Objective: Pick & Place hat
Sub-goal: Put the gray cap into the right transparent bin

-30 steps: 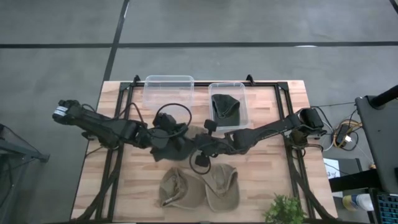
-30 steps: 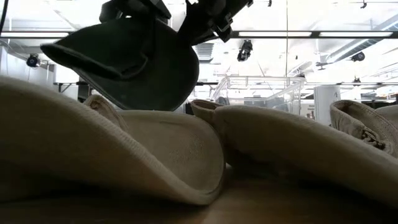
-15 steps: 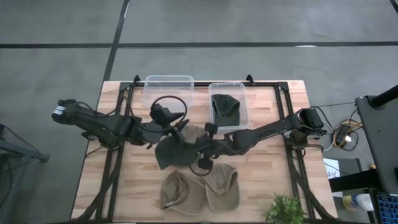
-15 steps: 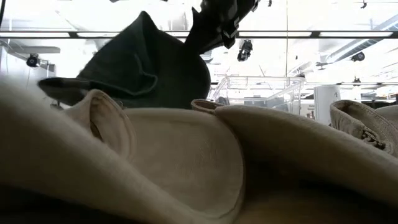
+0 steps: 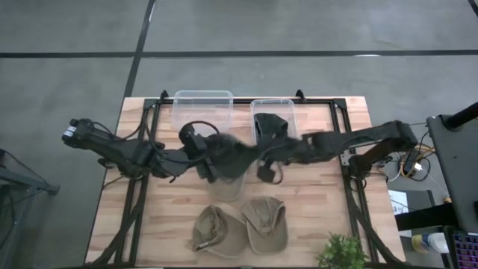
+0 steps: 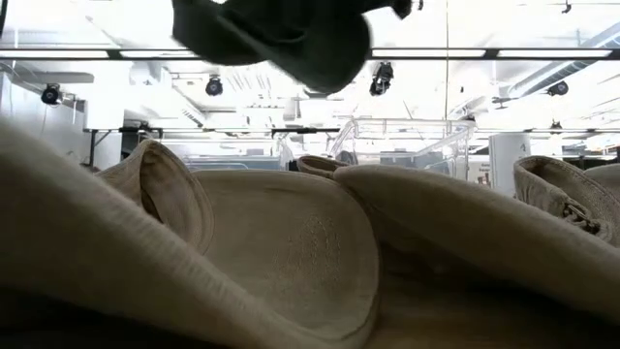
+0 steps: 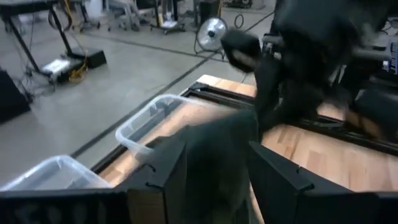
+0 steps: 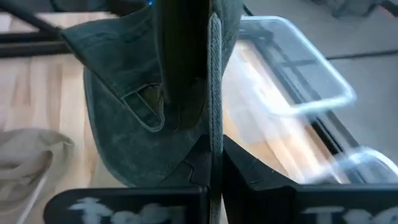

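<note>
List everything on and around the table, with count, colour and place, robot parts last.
Dark green fabric hat: one, held up above the table's middle by the right gripper.
Second dark green hat: one, inside the right-hand bin.
Tan fabric hats: three, two side by side at the table's near edge and one at its middle, partly hidden under the held hat.
Clear plastic bins: two, at the far edge.
Green potted plant: one, near right corner.
Wooden table: one, light brown.
Left gripper: open, beside the held hat.
Right gripper: shut on the held hat's edge.
</note>
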